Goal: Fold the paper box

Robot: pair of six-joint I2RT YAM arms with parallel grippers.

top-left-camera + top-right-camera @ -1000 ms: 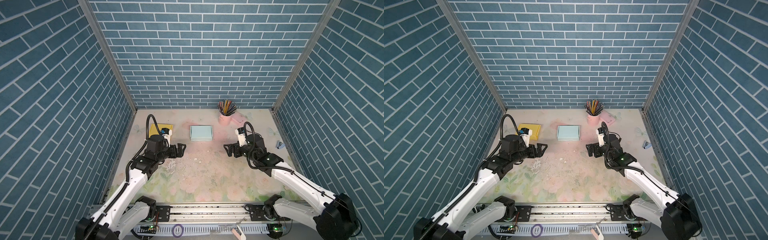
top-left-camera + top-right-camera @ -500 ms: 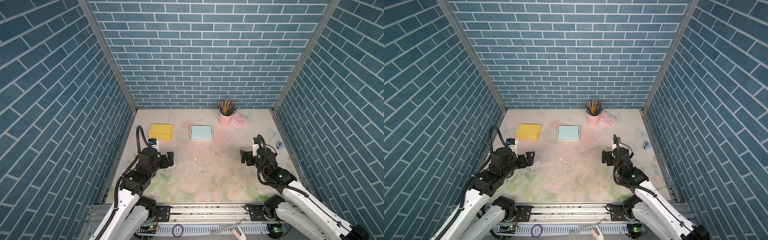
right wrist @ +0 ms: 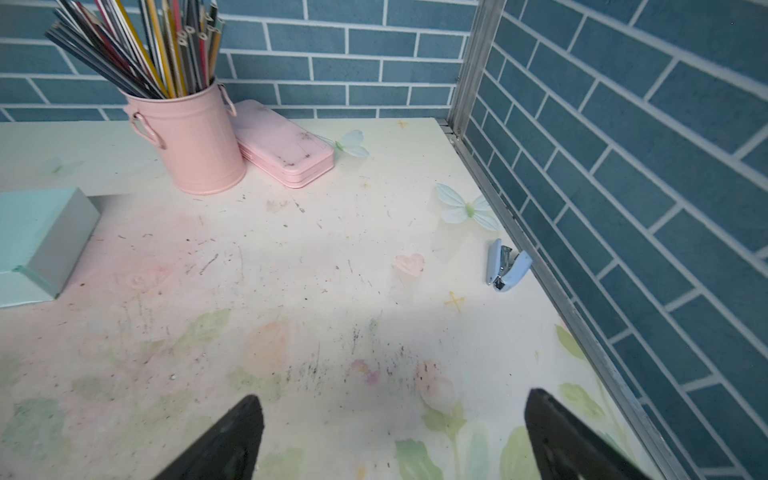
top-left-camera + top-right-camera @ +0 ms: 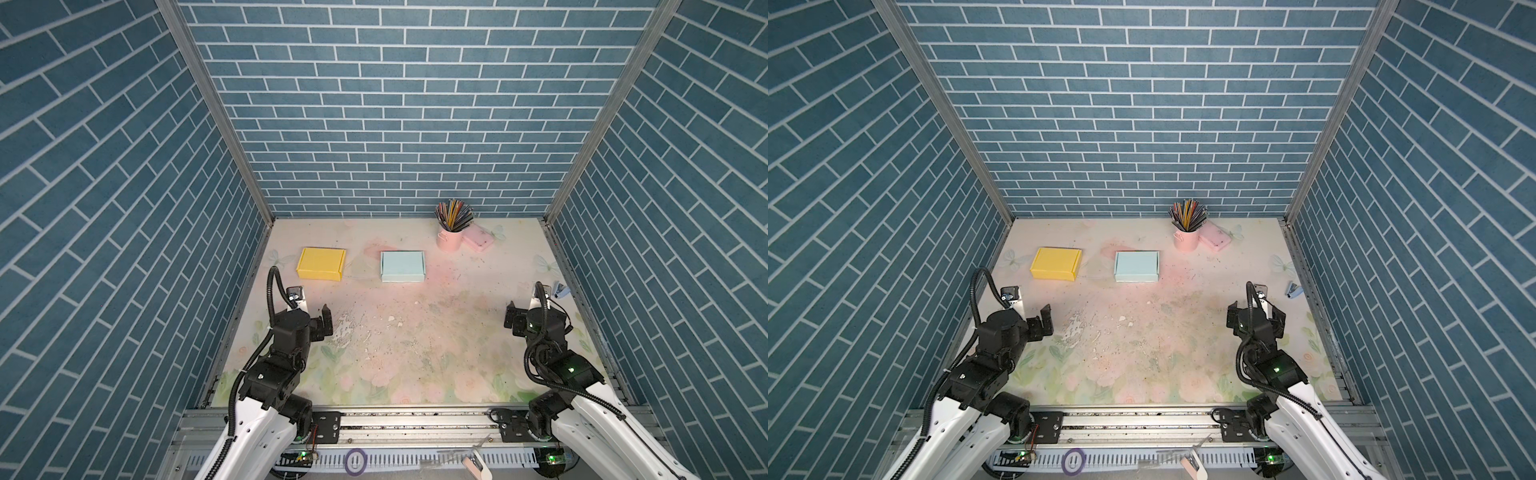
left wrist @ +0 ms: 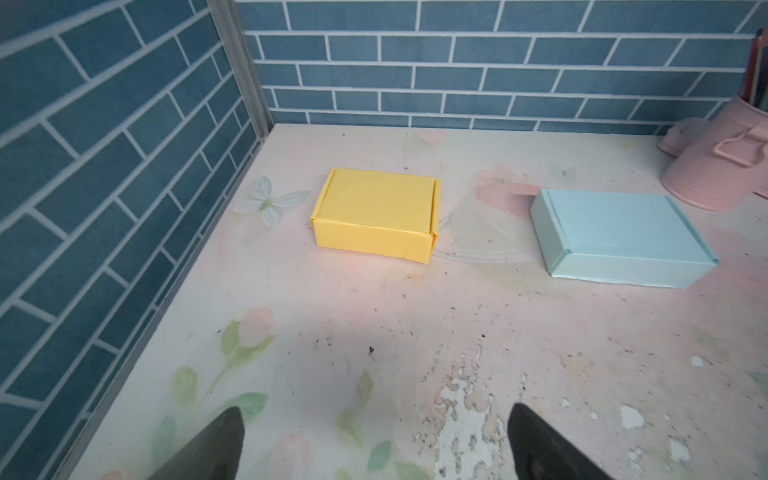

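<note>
Two closed paper boxes lie at the back of the table in both top views: a yellow paper box (image 4: 321,269) (image 4: 1056,264) on the left and a light blue paper box (image 4: 402,267) (image 4: 1137,267) near the middle. The left wrist view shows the yellow box (image 5: 374,214) and the blue box (image 5: 619,237) lying apart. My left gripper (image 4: 313,318) (image 5: 375,409) is open and empty, well in front of the yellow box. My right gripper (image 4: 536,318) (image 3: 395,395) is open and empty near the right wall, with a corner of the blue box (image 3: 37,245) off to its side.
A pink cup of pencils (image 4: 449,239) and a pink case (image 4: 478,240) stand at the back right. A small blue stapler (image 4: 559,289) lies by the right wall. Brick walls close in three sides. The table surface is worn and flaking (image 4: 345,328) beside the left gripper.
Both arms have drawn back from the boxes toward the front of the table and out to their own sides. The yellow box, earlier half covered by the left arm, now shows fully.
</note>
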